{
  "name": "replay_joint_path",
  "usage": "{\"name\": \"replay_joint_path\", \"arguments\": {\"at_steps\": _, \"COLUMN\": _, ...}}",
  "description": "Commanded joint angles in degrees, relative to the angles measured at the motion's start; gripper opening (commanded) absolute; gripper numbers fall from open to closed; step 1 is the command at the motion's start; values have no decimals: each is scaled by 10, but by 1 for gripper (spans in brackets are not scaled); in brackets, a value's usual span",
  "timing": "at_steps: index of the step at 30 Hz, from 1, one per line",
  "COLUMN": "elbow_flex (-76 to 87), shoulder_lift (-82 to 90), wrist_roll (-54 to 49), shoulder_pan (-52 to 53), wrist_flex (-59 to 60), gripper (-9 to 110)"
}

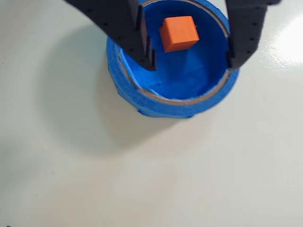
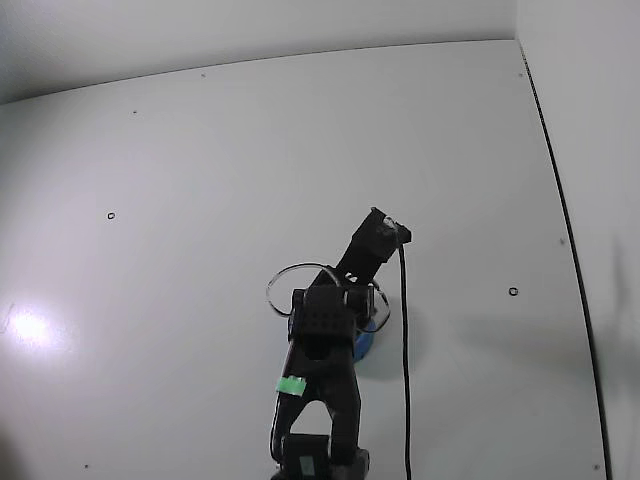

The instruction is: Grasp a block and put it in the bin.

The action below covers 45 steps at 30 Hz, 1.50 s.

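Observation:
In the wrist view the block point(image 1: 179, 33), a small orange-red cube, is inside the outline of the bin point(image 1: 142, 97), a round bright blue bowl with a thick rim. My gripper point(image 1: 190, 61) is open above the bowl. Its two black fingers point(image 1: 135, 35) stand on either side of the cube and neither touches it. I cannot tell whether the cube rests on the bowl's floor or is still in the air. In the fixed view the arm point(image 2: 325, 330) covers most of the bowl; only a blue sliver point(image 2: 365, 346) shows, and the cube is hidden.
The table point(image 1: 71, 165) is a plain pale surface with glare spots. In the fixed view a thin cable loop point(image 2: 290, 272) lies beside the arm, a black cable point(image 2: 404, 380) runs down its right side, and a dark seam point(image 2: 560, 220) marks the right edge.

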Motion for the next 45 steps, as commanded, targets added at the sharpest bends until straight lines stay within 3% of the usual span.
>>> {"name": "replay_joint_path", "arguments": {"at_steps": 1, "elbow_flex": -16, "shoulder_lift": 154, "wrist_roll": 69, "shoulder_pan": 25, "wrist_flex": -8, "gripper": 7}}
{"name": "replay_joint_path", "arguments": {"at_steps": 5, "elbow_flex": -12, "shoulder_lift": 297, "wrist_roll": 176, "shoulder_pan": 46, "wrist_flex": -8, "gripper": -1}}
{"name": "replay_joint_path", "arguments": {"at_steps": 11, "elbow_flex": -11, "shoulder_lift": 448, "wrist_roll": 378, "shoulder_pan": 62, "wrist_flex": -5, "gripper": 4}}
{"name": "replay_joint_path", "arguments": {"at_steps": 16, "elbow_flex": 2, "shoulder_lift": 492, "wrist_roll": 479, "shoulder_pan": 87, "wrist_flex": -2, "gripper": 3}}
{"name": "replay_joint_path", "arguments": {"at_steps": 32, "elbow_flex": 410, "shoulder_lift": 642, "wrist_roll": 508, "shoulder_pan": 90, "wrist_flex": 0, "gripper": 0}}
{"name": "replay_joint_path", "arguments": {"at_steps": 37, "elbow_flex": 350, "shoulder_lift": 710, "wrist_roll": 508, "shoulder_pan": 94, "wrist_flex": 8, "gripper": 0}}
{"name": "replay_joint_path", "arguments": {"at_steps": 45, "elbow_flex": 211, "shoulder_lift": 684, "wrist_roll": 501, "shoulder_pan": 91, "wrist_flex": 142, "gripper": 0}}
